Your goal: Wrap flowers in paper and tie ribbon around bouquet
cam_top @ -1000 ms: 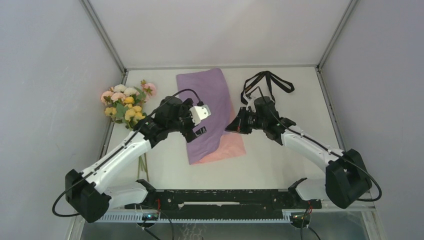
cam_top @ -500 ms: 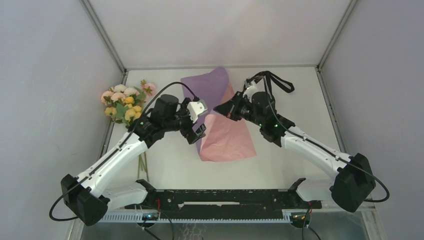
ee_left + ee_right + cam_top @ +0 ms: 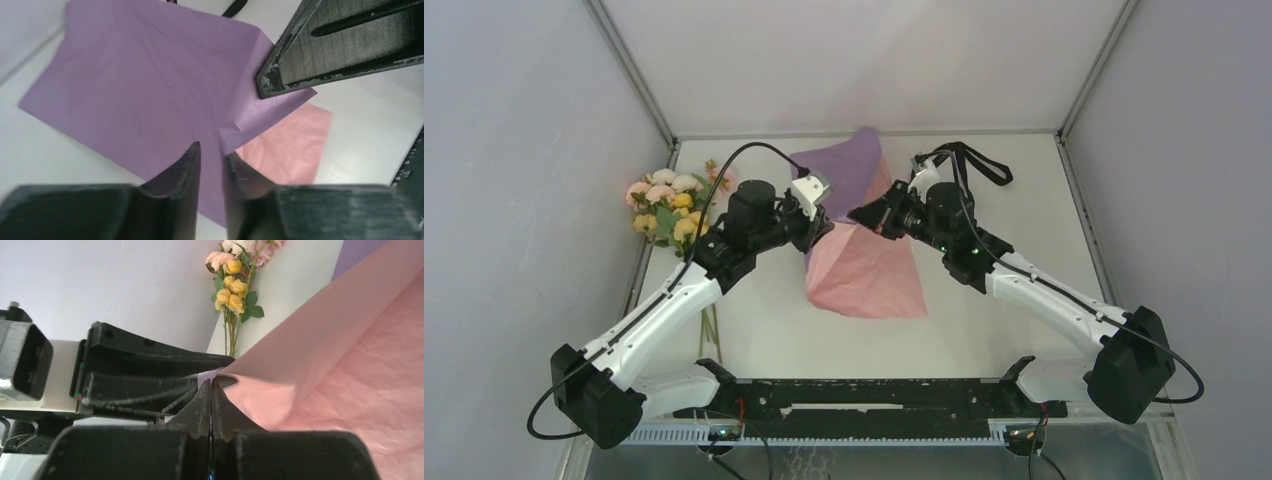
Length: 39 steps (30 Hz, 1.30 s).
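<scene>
My right gripper is clenched on a corner of the paper, lifted mid-table, pink face toward six o'clock. My left gripper is narrowed at a fold of it; whether it bites, I cannot tell. The flowers lie at ten o'clock, the ribbon at one.

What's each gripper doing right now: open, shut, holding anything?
Left gripper: slightly open, straddling a fold of the paper; no firm grip visible.
Right gripper: shut on the paper's edge.
</scene>
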Each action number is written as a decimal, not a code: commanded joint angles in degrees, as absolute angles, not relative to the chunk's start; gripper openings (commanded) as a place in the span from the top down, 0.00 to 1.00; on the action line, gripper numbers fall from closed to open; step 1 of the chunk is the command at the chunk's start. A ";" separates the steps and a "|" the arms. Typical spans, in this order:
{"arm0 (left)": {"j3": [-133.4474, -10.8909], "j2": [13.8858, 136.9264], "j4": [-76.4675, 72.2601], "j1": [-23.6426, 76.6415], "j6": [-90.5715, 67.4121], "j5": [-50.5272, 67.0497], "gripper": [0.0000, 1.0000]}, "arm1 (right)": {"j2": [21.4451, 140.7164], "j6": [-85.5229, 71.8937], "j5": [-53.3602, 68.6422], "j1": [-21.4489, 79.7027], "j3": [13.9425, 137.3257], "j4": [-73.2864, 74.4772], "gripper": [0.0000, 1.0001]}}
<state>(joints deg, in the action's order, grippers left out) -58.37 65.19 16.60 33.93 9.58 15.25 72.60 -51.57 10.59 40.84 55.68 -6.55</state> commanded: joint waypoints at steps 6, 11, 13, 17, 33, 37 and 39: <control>-55.84 63.71 13.47 27.76 5.18 19.11 1.00 | 70.83 -46.07 17.74 36.43 57.64 -1.32 0.98; -53.59 61.98 11.60 16.28 -2.18 19.28 1.00 | 71.36 -39.72 21.42 28.52 57.62 10.61 0.53; -52.02 60.63 9.26 10.36 -5.62 20.47 1.00 | 72.71 -36.34 18.30 26.11 57.64 15.70 0.45; -46.28 59.00 2.51 0.81 -13.49 24.79 1.00 | 79.43 -33.04 17.38 22.62 57.63 16.11 0.26; -43.63 59.58 -1.43 -10.32 -22.44 29.96 1.00 | 116.32 -45.68 19.84 26.95 75.56 0.61 0.30; -43.85 59.90 -1.41 -10.38 -22.43 30.43 1.00 | 120.85 -47.60 17.93 26.64 80.22 0.72 0.33; -43.92 60.13 -1.41 -10.39 -22.44 30.79 1.00 | 122.48 -49.06 17.42 26.60 81.01 -1.37 0.35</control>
<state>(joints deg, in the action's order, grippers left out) -43.81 60.23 1.34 -9.93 -21.17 28.62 120.29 -45.25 19.81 27.33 77.41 4.03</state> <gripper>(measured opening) 0.005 0.668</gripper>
